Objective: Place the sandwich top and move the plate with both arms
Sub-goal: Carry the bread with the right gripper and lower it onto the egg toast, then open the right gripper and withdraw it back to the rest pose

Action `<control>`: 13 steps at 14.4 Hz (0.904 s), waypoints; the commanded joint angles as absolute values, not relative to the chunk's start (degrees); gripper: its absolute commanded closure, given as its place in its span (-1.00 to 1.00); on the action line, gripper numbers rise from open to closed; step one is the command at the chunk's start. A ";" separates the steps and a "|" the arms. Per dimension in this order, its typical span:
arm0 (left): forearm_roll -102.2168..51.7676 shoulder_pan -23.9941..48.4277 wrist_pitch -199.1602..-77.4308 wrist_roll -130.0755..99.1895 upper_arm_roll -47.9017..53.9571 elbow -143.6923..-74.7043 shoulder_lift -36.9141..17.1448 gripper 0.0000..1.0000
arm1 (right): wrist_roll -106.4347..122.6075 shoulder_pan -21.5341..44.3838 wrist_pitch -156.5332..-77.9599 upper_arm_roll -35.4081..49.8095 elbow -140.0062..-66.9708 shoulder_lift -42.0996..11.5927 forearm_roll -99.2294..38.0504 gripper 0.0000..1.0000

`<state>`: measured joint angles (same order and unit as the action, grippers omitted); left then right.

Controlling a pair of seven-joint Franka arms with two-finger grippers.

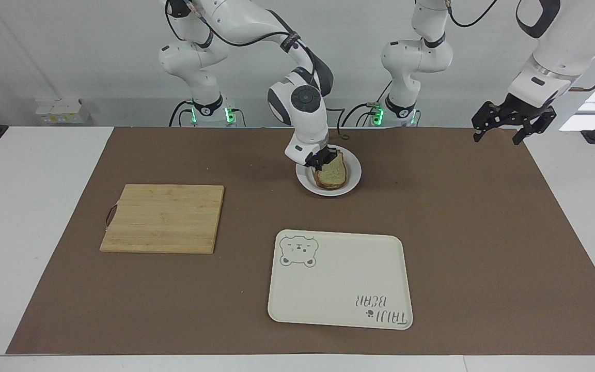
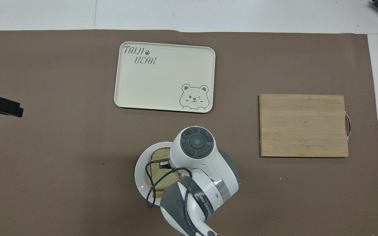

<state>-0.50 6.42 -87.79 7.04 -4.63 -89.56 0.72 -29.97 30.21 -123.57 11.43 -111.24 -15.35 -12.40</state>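
Note:
The sandwich top (image 1: 333,171), pale bread with a brown crust, lies on a lower slice on the small white plate (image 1: 353,180), which stands close to the robots at the middle of the table. My right gripper (image 1: 322,160) is down at the edge of the slice toward the right arm's end and is shut on it. In the overhead view the right arm covers part of the plate (image 2: 139,173) and of the sandwich top (image 2: 161,160). My left gripper (image 1: 498,135) hangs open and empty, raised over the left arm's end of the mat, and waits.
A cream tray with a bear drawing (image 1: 340,279) lies farther from the robots than the plate. A wooden cutting board (image 1: 163,218) lies toward the right arm's end. A brown mat (image 1: 457,248) covers the table.

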 commanded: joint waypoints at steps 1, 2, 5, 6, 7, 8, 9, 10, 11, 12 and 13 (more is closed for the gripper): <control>0.26 6.15 -86.31 7.21 -4.48 -87.98 -0.09 -1.00 | -31.19 29.53 -124.98 11.78 -112.76 -15.03 -14.24 0.72; 0.26 6.15 -86.31 7.21 -4.48 -87.98 0.00 -1.00 | -31.46 29.27 -125.07 11.78 -112.68 -15.20 -14.15 0.31; 0.35 5.89 -86.31 7.21 -4.48 -87.98 0.00 -1.00 | -31.64 29.18 -124.45 11.43 -111.89 -15.29 -13.10 -1.00; 0.35 5.80 -86.31 7.21 -4.48 -87.98 -0.09 -1.00 | -31.64 29.18 -124.45 11.16 -111.62 -15.03 -13.01 -1.00; 0.35 5.80 -86.31 7.21 -4.48 -87.98 -0.09 -1.00 | -31.64 28.57 -124.45 10.81 -111.36 -14.51 -12.75 -1.00; 0.35 5.80 -86.31 7.21 -4.48 -87.98 0.00 -1.00 | -31.55 26.91 -124.45 10.72 -111.10 -13.72 -11.00 -1.00; 0.35 5.80 -86.31 7.21 -4.48 -87.98 0.00 -1.00 | -30.94 24.81 -124.28 10.81 -110.83 -12.67 -7.68 -1.00; 0.35 5.80 -86.31 7.21 -4.48 -87.98 -0.09 -1.00 | -30.68 22.44 -124.02 11.16 -110.83 -11.53 -4.25 -1.00; 0.35 5.80 -86.31 7.21 -4.48 -87.98 -0.09 -1.00 | -30.50 20.67 -123.93 11.25 -110.83 -10.56 -1.96 -1.00; 0.35 5.80 -86.31 7.21 -4.48 -87.98 -0.09 -1.00 | -30.59 19.44 -123.49 10.99 -110.83 -9.68 -0.72 -1.00; 0.35 5.80 -86.31 7.21 -4.48 -87.98 0.00 -1.00 | -30.59 18.12 -122.70 10.73 -110.66 -8.88 1.04 -1.00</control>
<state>-0.50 6.38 -87.78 7.04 -4.78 -89.56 0.72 -30.92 20.77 -123.87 10.26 -110.09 -11.34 -2.00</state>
